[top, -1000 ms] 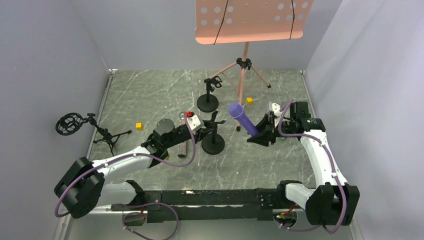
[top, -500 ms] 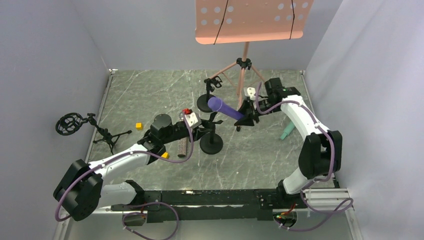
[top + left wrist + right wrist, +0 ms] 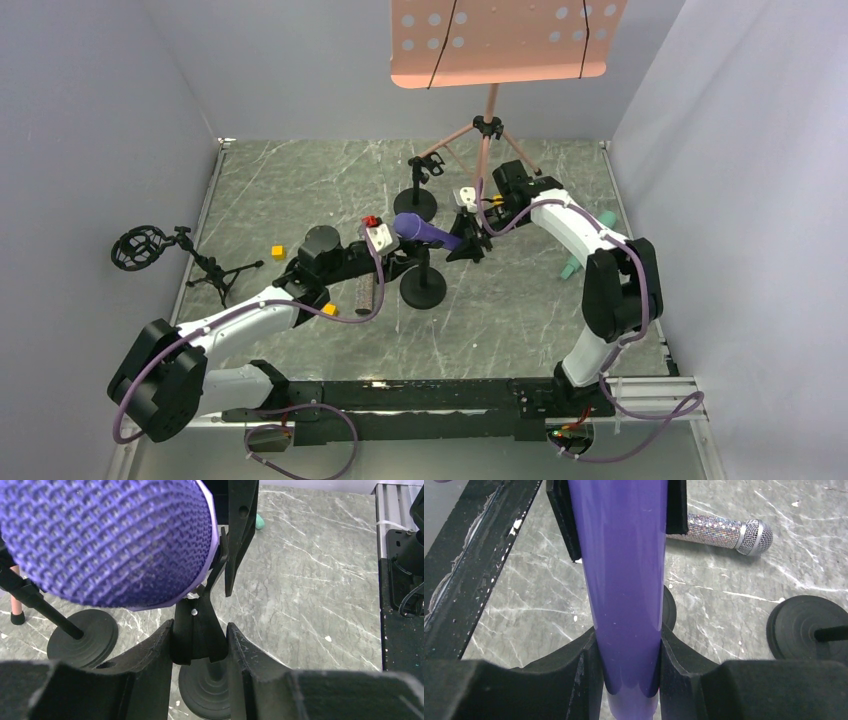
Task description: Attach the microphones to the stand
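Purple mic point(image 3: 420, 228): lay almost level in the right gripper point(image 3: 466, 245), tail end nipped between the fingers point(image 3: 579, 667), head pointing to the left edge, over the stand point(image 3: 424, 290)
Right gripper: closed tight on the purple mic's smooth, glossy barrel
Left gripper point(image 3: 198, 647): narrow, clamped on the black clip point(image 3: 194, 630) atop the stand, with the mic's head just above it
Clip: matte black plastic; in the right wrist view the left gripper's two fingers flanked the barrel on either side
Mic head: rounded, fine woven purple mesh
Stand: thin black post on a round ridged base, near the desk's middle
Second stand point(image 3: 415, 205): same round base, nearer the far edge
Glitter mic point(image 3: 719, 530): lay flat on the desk left of the stand, sparkly barrel, silver mesh ball, apart from both grippers
Mint mic point(image 3: 572, 265): lay near the right edge, partly hidden by the right arm
Desk point(image 3: 300, 190): grey-green stone pattern with white veins
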Motion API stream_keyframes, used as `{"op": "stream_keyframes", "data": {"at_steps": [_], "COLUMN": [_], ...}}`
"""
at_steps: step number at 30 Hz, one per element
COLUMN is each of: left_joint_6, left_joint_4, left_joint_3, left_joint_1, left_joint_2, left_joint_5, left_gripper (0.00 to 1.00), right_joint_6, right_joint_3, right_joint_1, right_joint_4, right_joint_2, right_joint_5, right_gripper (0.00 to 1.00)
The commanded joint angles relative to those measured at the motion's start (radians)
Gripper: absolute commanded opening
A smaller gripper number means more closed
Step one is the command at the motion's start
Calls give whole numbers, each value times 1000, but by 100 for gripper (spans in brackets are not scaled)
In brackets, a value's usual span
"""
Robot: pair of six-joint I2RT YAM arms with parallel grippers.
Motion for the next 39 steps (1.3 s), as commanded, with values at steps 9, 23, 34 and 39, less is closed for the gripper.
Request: {"op": "stream_keyframes", "data": {"at_steps": [9, 23, 34, 39], "left_joint_6": [-41, -167, -144, -145], "left_joint_4": [64, 133, 71, 62], "left_joint_3": [3, -31, -101, -192], "left_joint_1": [-4, -2, 0, 2], "left_joint_2": [9, 4, -151, -253], "left_joint_5": [60, 20, -51, -68], "left_gripper": [15, 82, 99, 99], "right_joint_6": [43, 206, 412, 361], "right_joint_3": [-14, -61, -100, -83], "right_joint_1": [58, 58, 41, 8], "right_joint_4": [83, 196, 353, 278], "right_joint_2": [27, 1, -68, -107], "right_joint_5": [-33, -49, 52, 38], "right_gripper": [8, 31, 79, 99]}}
